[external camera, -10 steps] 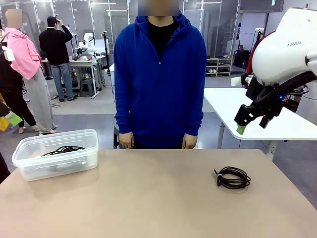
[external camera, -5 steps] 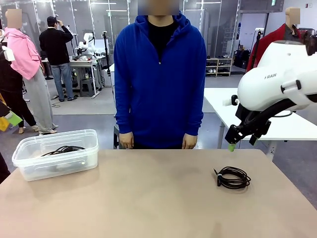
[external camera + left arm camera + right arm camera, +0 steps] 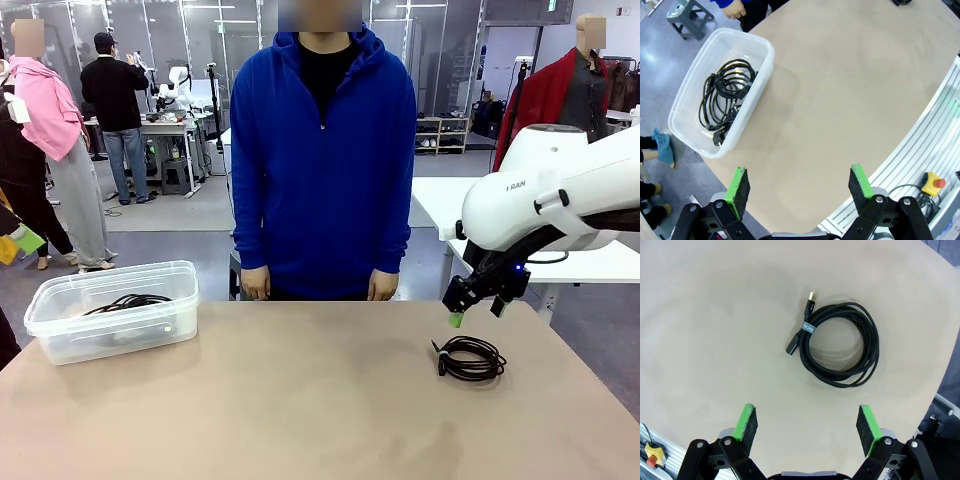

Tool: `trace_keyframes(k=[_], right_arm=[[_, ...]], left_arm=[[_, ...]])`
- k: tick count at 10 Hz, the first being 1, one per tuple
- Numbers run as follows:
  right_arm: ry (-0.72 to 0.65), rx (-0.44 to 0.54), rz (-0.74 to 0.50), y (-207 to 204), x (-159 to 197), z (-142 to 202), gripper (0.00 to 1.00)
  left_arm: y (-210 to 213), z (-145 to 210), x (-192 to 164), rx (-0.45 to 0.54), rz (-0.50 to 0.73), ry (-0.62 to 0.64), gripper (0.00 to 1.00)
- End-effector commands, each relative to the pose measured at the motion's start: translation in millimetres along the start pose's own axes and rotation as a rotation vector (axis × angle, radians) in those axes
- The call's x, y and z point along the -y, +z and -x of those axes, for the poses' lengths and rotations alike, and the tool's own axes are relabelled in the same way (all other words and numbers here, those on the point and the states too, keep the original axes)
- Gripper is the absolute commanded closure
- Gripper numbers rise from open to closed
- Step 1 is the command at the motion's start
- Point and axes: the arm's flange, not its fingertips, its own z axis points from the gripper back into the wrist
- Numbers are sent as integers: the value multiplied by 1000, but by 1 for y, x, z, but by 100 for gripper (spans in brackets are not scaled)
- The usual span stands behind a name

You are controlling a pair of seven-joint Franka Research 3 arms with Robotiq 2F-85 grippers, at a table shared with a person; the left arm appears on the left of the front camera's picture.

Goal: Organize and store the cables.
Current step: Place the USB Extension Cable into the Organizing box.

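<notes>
- The right gripper (image 3: 476, 312) hangs well above the table (image 3: 300, 400), on the near side of the loose coil (image 3: 470, 358). Its jaws are wide apart and hold nothing.
- In the right wrist view the coil (image 3: 837, 342) lies flat on the bare top, ahead of the green pads (image 3: 746, 422) and clear of them.
- A small band (image 3: 806, 328) ties the coil on one side, and a gold-tipped plug (image 3: 811, 295) sticks out next to it.
- The left gripper (image 3: 798, 170) hangs high above the table, jaws apart and empty.
- A clear bin (image 3: 112, 310) sits at the table's left side, well apart from the coil.
- The bin holds tangled black cables (image 3: 722, 100); I cannot tell how many.
- A person (image 3: 322, 150) stands at the far edge, hands (image 3: 255, 285) hanging down and touching nothing.
</notes>
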Motion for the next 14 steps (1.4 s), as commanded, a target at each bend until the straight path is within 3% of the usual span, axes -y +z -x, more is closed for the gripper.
trace_keyframes(k=[1,14], right_arm=[[-30,1,20,-8,-5,-7,0],[-91,-82,13,-67,-3,-8,0]], left_arm=[[0,-4,-2,-5,-17,13,0],[0,-4,-2,-5,-17,13,0]])
